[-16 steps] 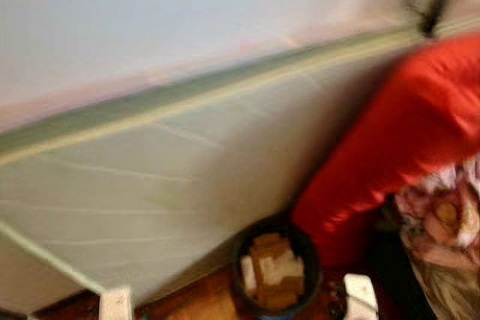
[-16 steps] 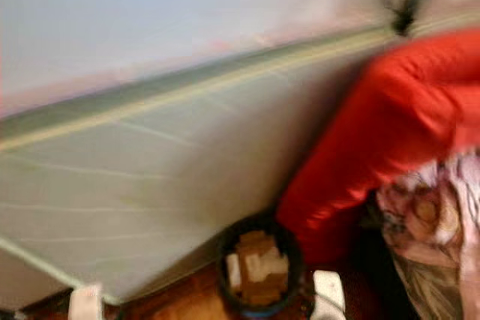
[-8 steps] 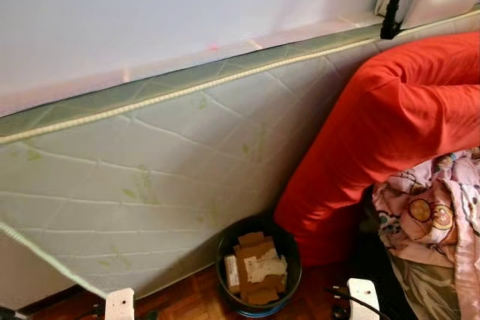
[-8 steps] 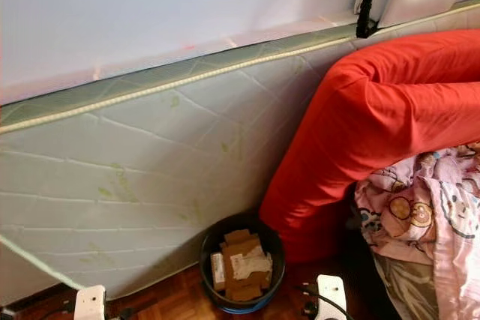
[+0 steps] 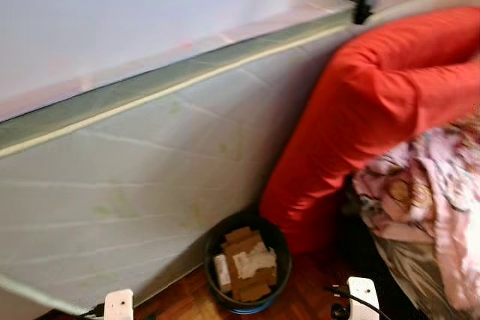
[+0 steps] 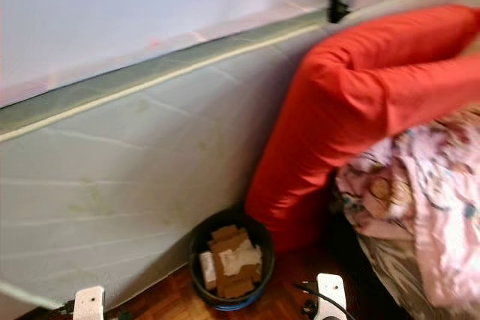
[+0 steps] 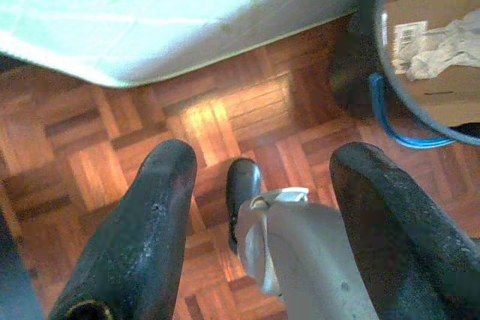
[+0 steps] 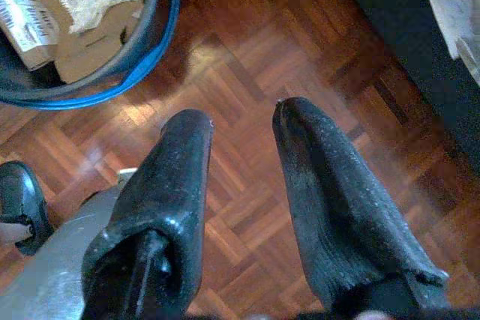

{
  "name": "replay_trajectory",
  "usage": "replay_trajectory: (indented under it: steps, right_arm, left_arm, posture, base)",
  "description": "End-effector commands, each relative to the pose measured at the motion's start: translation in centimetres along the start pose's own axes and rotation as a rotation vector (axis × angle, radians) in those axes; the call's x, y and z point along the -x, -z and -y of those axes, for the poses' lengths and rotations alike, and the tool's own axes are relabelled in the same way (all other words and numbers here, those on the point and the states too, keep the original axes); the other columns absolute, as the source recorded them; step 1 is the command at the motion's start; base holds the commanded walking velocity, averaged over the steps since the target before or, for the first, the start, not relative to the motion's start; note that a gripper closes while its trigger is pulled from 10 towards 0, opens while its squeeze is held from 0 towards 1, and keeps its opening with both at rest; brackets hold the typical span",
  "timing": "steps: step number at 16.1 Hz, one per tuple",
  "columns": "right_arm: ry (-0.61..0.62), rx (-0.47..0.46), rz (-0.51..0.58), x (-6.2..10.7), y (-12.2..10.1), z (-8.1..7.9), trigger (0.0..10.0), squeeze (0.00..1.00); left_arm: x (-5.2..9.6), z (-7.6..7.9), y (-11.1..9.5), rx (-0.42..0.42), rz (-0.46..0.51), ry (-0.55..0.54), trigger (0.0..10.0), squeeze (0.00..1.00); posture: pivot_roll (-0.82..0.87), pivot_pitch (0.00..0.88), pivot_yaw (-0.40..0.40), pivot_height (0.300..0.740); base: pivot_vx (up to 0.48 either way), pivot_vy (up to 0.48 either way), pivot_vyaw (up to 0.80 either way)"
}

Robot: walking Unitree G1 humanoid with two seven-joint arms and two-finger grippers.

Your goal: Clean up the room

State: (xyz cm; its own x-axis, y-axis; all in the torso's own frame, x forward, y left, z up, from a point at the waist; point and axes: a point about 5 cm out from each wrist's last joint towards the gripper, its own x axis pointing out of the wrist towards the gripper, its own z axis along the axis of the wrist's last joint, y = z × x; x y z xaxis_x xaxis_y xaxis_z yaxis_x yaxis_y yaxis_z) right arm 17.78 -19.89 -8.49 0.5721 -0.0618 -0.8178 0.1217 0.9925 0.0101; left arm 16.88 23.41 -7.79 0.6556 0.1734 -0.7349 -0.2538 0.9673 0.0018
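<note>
A round dark bin with a blue rim stands on the wooden parquet floor, holding flattened cardboard and crumpled paper. It sits at the foot of a pale mattress that leans on the wall. The same bin lies ahead of my left gripper, which hangs open over the floor with nothing in it. My right gripper also hangs low over the parquet, fingers apart and holding nothing, with the bin close ahead of it.
A big red cushion leans against the mattress right of the bin. Beside it lies a pink patterned blanket over a dark bed edge. A black cable is attached to my right gripper. My own silver leg and black foot show between the left fingers.
The whole picture has slid slightly to the left and blurred again, so the camera moved. Nothing in the room has visibly moved.
</note>
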Motion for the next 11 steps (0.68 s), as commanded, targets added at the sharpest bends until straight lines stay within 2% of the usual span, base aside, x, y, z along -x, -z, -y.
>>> replay_trajectory:
  steps: [1,3,5,11]
  right_arm:
    - [-0.043,-0.049,0.040,-0.72,-6.55,0.21,10.0,0.00]
    - [-0.042,-0.043,0.038,-0.71,-6.47,0.26,10.0,0.00]
    - [-0.041,-0.038,0.036,-0.70,-6.31,0.31,10.0,0.00]
    - [-0.036,-0.043,0.029,-0.69,-5.90,0.34,10.0,0.00]
  left_arm:
    - [-0.72,0.63,-1.41,-0.066,-0.047,0.018,10.0,0.00]
    - [-0.71,0.67,-1.32,-0.119,-0.057,0.019,10.0,0.00]
    - [-0.67,0.65,-1.15,-0.107,-0.062,0.014,10.0,0.00]
    - [-0.58,0.63,-0.90,-0.076,-0.058,0.012,10.0,0.00]
  posture:
    - [0.02,0.000,-0.018,0.740]
    - [0.01,0.000,-0.019,0.740]
    - [0.01,0.000,-0.017,0.740]
    - [0.00,0.000,-0.014,0.740]
  base:
    - [0.000,0.000,-0.72]
    - [0.000,-0.186,-0.72]
    - [0.000,-0.472,-0.72]
    - [0.000,0.000,-0.72]
